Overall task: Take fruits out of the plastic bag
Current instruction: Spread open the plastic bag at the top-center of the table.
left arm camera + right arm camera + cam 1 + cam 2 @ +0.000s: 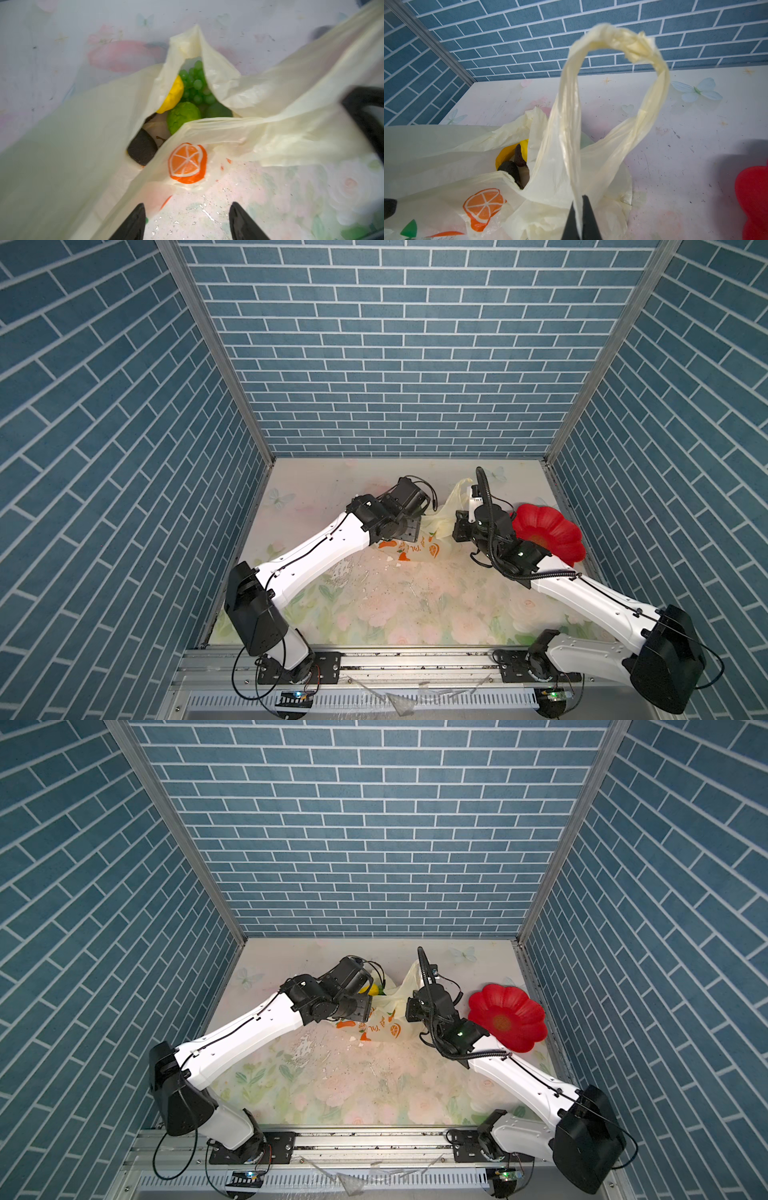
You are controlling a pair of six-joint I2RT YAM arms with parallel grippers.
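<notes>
Crumpled pale-yellow plastic bag (270,135) lies on the bench (415,605), mouth open; inside: lemon (172,95), grape bunch (197,85), bumpy green fruit (182,118), dark avocado piece (142,148).

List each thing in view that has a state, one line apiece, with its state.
plastic bag: mouth open, not yet emptied.
bag handle: lifted, pinched by the right gripper.
right gripper: shut on the bag handle.
left gripper: open, empty, near the bag's mouth.
lemon: in the bag.
grape bunch: in the bag.
bumpy green fruit: in the bag.
dark avocado piece: in the bag.
red plate: empty.
</notes>
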